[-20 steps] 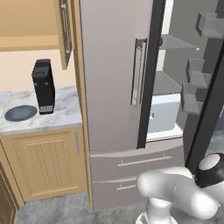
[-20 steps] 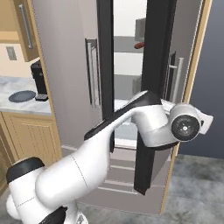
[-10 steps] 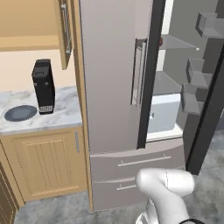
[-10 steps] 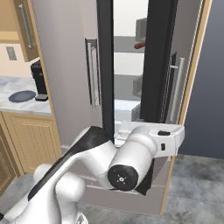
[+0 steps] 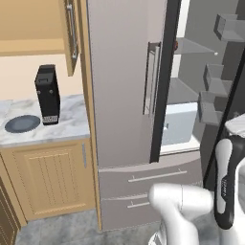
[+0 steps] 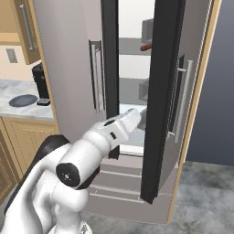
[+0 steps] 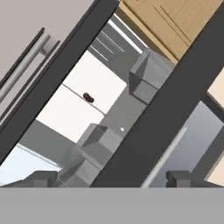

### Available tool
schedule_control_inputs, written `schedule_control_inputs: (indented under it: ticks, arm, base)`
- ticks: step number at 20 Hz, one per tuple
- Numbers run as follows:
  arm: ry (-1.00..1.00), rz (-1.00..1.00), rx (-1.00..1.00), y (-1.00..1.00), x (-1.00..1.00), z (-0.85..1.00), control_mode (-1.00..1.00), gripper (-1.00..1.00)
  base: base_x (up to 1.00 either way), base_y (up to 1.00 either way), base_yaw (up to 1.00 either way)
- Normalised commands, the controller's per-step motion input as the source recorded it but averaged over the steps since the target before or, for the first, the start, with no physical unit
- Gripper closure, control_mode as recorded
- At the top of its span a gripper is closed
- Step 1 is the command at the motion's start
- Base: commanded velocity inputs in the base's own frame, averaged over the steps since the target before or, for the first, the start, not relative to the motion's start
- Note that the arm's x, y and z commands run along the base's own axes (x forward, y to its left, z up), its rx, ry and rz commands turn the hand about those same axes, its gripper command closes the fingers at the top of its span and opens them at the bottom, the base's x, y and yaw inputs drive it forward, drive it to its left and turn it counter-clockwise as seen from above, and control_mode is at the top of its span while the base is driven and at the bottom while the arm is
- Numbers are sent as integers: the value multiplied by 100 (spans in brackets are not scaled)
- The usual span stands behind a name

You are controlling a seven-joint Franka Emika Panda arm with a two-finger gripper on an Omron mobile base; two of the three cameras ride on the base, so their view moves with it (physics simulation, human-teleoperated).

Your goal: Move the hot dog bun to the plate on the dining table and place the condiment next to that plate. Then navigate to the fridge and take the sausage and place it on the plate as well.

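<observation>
One white arm (image 6: 87, 155) stretched toward the fridge (image 6: 160, 91) gap, claw (image 7: 109, 181) spread wide (nothing held)

The white arm (image 6: 87, 160) reaches forward and up from the base, its jaws spread wide, holding nothing.

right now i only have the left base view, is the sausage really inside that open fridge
Observer: Yes, a small reddish-brown sausage lies on an upper shelf, seen through the gap between the doors of the tall grey steel fridge.
Operator: are the fingers open
Observer: Yes, in the hand view the dark fingers stand wide apart with nothing between them.
Operator: is the hand aimed at it
Observer: Roughly. In the hand view the sausage sits a little left of centre on a white shelf, well ahead of the fingers.
</observation>
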Motion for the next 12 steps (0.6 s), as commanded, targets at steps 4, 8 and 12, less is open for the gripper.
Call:
schedule_control_inputs:
  ticks: [4, 8, 12]
  arm:
    - [16, -5, -30, 99, 90, 4, -100, -100]
    - [27, -13, -25, 76, 100, 1, -100, -100]
    - [33, -13, -17, 31, 100, 0, -100, -100]
  base:
    - [0, 0, 0]
    - [0, 0, 0]
    - [0, 0, 0]
